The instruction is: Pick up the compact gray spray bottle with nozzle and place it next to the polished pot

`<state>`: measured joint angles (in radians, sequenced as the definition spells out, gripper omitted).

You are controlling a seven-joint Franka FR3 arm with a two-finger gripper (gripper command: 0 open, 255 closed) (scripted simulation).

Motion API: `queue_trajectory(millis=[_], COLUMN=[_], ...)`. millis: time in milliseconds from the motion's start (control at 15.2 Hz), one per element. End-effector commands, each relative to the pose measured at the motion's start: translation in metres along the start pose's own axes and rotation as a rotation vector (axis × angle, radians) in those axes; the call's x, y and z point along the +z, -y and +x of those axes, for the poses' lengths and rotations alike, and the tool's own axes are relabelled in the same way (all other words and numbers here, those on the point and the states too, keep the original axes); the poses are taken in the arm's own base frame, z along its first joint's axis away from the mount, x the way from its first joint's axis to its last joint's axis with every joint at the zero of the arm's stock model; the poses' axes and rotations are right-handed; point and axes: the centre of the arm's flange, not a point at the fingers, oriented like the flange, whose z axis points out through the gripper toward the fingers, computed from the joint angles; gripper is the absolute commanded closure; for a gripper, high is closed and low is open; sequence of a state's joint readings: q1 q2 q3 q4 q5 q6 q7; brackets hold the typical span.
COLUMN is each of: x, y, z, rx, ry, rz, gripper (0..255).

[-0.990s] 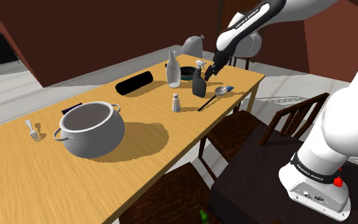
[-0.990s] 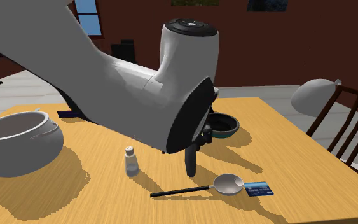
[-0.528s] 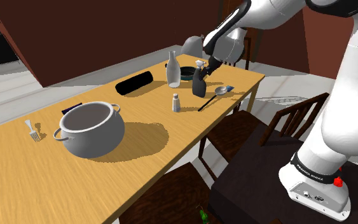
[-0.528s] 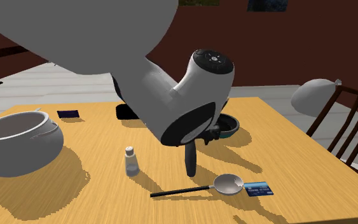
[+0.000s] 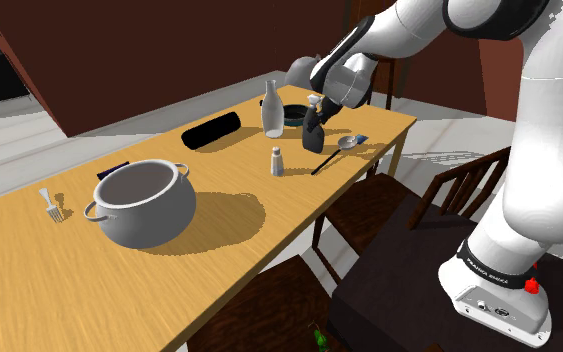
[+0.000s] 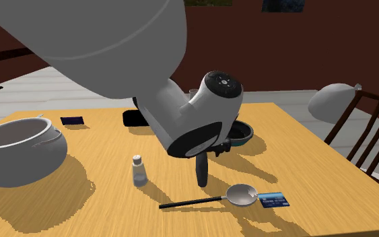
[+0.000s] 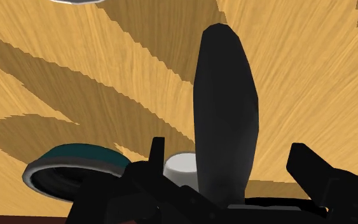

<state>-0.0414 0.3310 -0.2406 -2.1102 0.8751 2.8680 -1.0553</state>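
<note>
Plainly, the step in hand is the grasp. The black two-finger end effector [image 7: 228,147] has its fingers apart, one on each side of the dark grey, tapered spray bottle [image 7: 226,95]. In the wrist view a strip of wood shows between each finger and the bottle's body, so I judge it bracketed but not yet held. The bottle stands upright on its own base on the long wooden bench [image 5: 229,240], toward the far end in the shoulder view and near the long edge that faces the chairs. The end effector sits at the bottle's upper part, just below the pale nozzle. A slanted reach from above probably suits this crowded end of the bench. A teal-rimmed dark bowl [image 5: 296,112] lies just beyond the bottle. A tall clear glass bottle [image 5: 272,110], a small white shaker [image 5: 277,160] and a dark-handled metal spoon [image 5: 339,150] are near it. The large grey two-handled pot [image 5: 141,203] stands well apart, toward the bench's opposite end. The bare wood beside it leaves room to set the bottle down.
</note>
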Motion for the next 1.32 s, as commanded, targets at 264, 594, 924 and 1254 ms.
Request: queue_trajectory(millis=[264, 594, 924, 1254], x=[0.004, 0.004, 0.004, -0.010], y=[0.000, 0.000, 0.000, 0.000], z=[-0.001, -0.001, -0.001, 0.008], rx=[0.000, 0.000, 0.000, 0.000], ry=[0.000, 0.000, 0.000, 0.000], rz=[0.000, 0.000, 0.000, 0.000], gripper=[0, 255, 255, 255])
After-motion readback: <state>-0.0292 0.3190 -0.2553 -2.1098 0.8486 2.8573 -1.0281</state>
